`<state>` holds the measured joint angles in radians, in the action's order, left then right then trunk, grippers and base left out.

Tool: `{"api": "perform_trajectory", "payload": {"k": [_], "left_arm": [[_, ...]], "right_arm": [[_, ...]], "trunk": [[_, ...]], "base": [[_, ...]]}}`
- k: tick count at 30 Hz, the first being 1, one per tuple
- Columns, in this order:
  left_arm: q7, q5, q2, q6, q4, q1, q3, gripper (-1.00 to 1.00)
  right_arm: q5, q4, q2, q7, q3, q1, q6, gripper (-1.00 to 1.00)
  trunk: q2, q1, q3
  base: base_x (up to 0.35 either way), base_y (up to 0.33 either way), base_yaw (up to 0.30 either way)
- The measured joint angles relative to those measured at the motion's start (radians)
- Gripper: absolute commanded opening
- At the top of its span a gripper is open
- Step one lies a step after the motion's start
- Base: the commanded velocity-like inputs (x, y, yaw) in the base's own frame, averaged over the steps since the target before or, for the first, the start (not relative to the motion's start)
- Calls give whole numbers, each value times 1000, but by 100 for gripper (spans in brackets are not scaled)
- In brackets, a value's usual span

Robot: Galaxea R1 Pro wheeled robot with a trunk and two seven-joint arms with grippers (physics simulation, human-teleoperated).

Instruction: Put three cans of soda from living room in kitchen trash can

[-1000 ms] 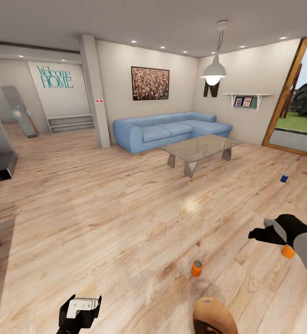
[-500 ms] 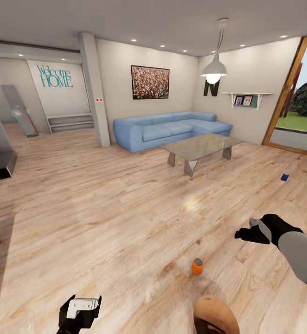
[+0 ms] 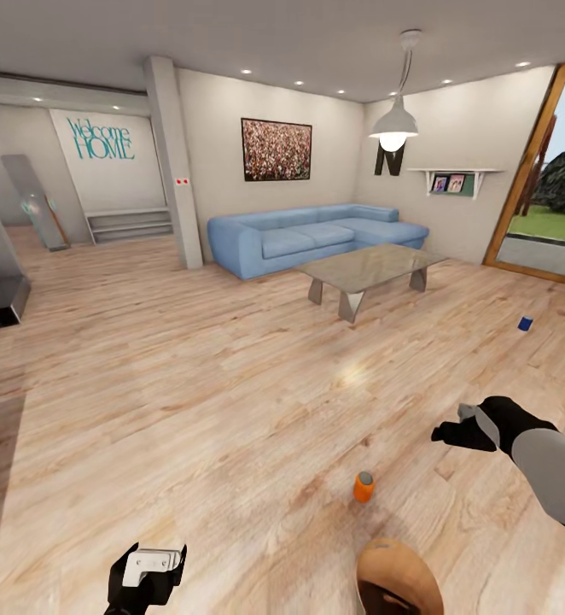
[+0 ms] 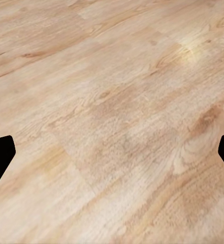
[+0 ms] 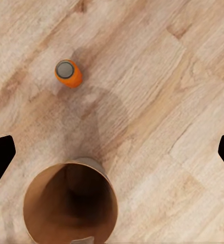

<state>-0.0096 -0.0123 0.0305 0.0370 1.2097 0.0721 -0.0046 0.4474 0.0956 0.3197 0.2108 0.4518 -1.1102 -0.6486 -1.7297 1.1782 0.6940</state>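
Cans stand on your light wood floor (image 3: pixel 189 384): a small orange soda can (image 3: pixel 364 487) upright near the orange-brown-lined round bin (image 3: pixel 398 581), a blue soda can (image 3: pixel 525 323) farther off, while your left gripper (image 3: pixel 150 568) and right gripper (image 3: pixel 453 430) both gape empty.

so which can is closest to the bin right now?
The orange can, standing upright on the floor just ahead of the bin. The blue can stands much farther off, near the glass doors. The right wrist view shows the orange one close to the bin's rim.
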Motion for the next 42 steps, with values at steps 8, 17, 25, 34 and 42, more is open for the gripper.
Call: {"api": "perform_trajectory", "payload": {"k": [8, 17, 25, 34, 42], "left_arm": [[0, 0, -1, 0, 1, 0, -1, 100], [-1, 0, -1, -7, 0, 0, -2, 100], [-1, 0, -1, -6, 0, 0, -2, 100], [-1, 0, 0, -6, 1, 0, -2, 100], [-1, 0, 0, -6, 1, 0, -2, 100]], "right_arm": [[2, 3, 8, 9, 0, 47, -4, 100], [-1, 10, 5, 15, 0, 145, 3, 100], [-1, 8, 2, 16, 0, 151, 5, 100], [-1, 4, -3, 16, -2, 154, 7, 100], [-1, 9, -4, 16, -2, 166, 9, 100]], "trunk": [[-56, 31, 26], [-119, 65, 65], [-175, 96, 102], [-238, 130, 145], [-294, 161, 182]], "base": [[0, 0, 0], [0, 0, 0], [0, 0, 0], [0, 0, 0], [0, 0, 0]]}}
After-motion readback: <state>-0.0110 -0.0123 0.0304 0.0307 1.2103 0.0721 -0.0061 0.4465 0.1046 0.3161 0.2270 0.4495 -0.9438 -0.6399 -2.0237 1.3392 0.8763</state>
